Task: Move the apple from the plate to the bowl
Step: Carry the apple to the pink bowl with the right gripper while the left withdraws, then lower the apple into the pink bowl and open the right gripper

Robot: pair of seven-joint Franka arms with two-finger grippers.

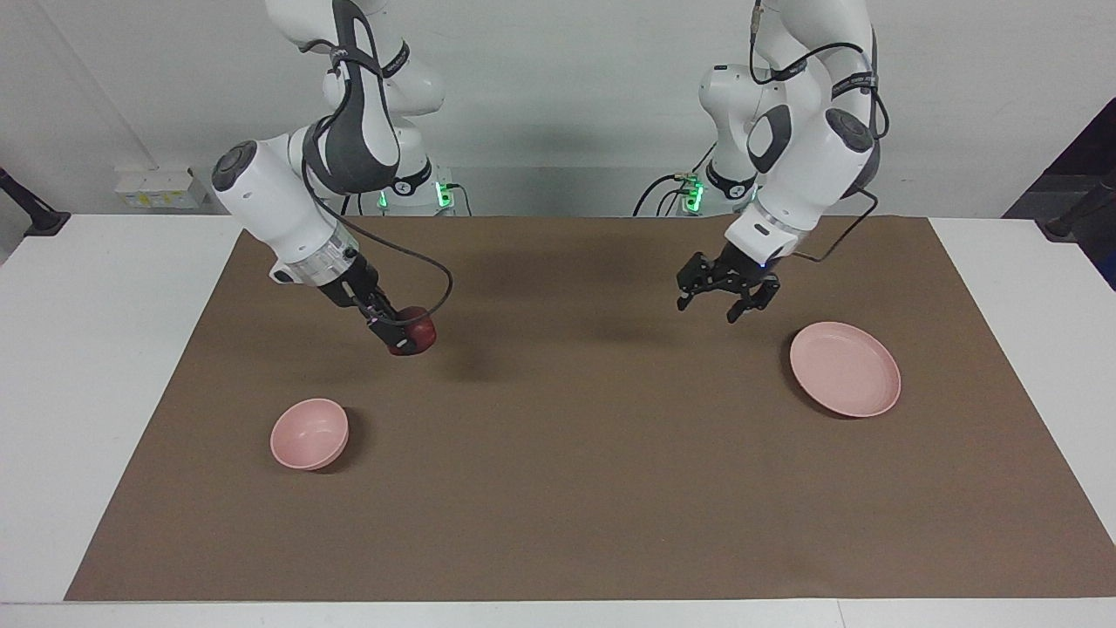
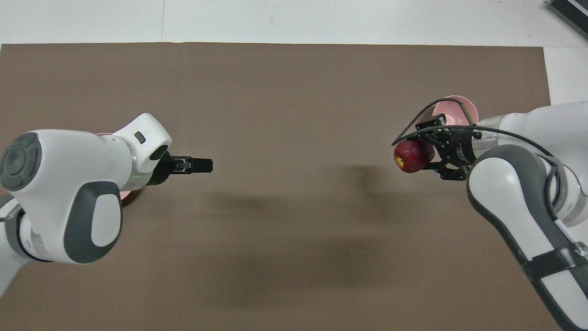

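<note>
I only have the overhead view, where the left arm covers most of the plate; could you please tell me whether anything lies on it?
Observer: The plate is bare; nothing lies on it.
Operator: Thank you. Is the apple over the bowl yet?
Observer: Not yet. The right gripper holds the apple in the air over the brown mat, not over the bowl.
Operator: And is the left gripper carrying anything?
Observer: No. The left gripper hangs open and empty over the mat, beside the plate.
</note>
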